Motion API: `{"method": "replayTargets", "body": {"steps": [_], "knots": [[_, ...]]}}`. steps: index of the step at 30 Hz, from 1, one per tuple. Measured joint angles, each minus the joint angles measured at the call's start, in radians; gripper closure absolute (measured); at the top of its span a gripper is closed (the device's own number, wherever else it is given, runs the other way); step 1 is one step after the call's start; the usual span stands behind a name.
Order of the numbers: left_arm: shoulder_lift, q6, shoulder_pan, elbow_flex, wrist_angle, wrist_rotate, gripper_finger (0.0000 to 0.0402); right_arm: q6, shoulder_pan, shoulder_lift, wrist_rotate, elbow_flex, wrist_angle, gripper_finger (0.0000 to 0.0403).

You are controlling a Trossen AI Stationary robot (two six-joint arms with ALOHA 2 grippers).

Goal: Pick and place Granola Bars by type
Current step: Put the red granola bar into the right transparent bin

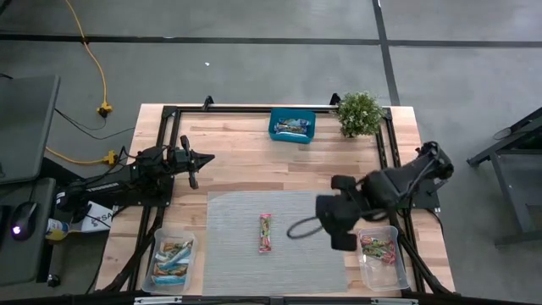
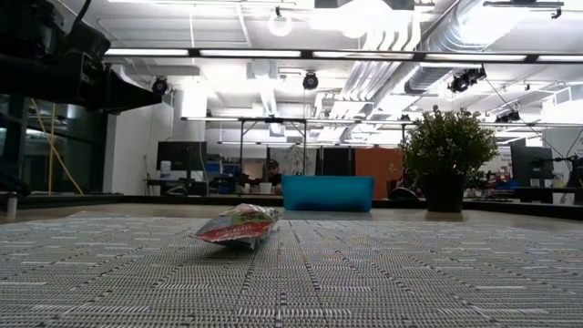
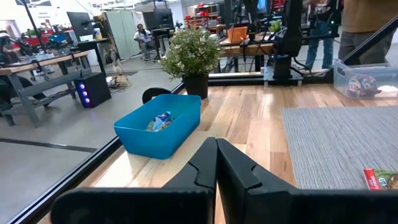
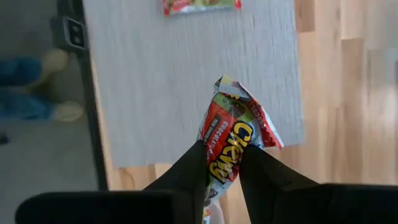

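My right gripper (image 1: 337, 222) hangs above the right edge of the grey mat (image 1: 279, 254), shut on a red, green and yellow granola bar (image 4: 231, 140). A second bar of the same colours (image 1: 265, 233) lies flat in the middle of the mat and also shows in the low view (image 2: 239, 228). The clear tub at the near left (image 1: 172, 261) holds light blue bars. The clear tub at the near right (image 1: 378, 258) holds red and green ones. My left gripper (image 1: 193, 165) rests shut and level at the table's left side, touching nothing. My right gripper pinches the bar between its two fingers, one on each side of its printed middle (image 4: 225, 163). The fingers point steeply down and lie along the bar. Its crumpled far end (image 4: 239, 93) sticks out past the fingertips. The bar is lifted clear of the mat.
A teal box (image 1: 292, 127) holding a few wrapped bars stands at the far edge. A potted plant (image 1: 359, 114) stands at the far right corner. A black frame rail runs round the wooden table (image 1: 246, 169). Bare wood lies between the mat and the box.
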Motion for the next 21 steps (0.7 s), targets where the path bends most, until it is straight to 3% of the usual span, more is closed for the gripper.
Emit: {"method": "replayTargets", "body": {"steps": [14, 21], "knots": [[0.000, 0.000, 0.000, 0.000, 0.000, 0.000, 0.0401, 0.217, 0.286, -0.061, -0.135, -0.518, -0.006, 0.0332], [0.000, 0.000, 0.000, 0.000, 0.000, 0.000, 0.0401, 0.226, 0.386, -0.063, -0.178, -0.654, 0.029, 0.0332]]}}
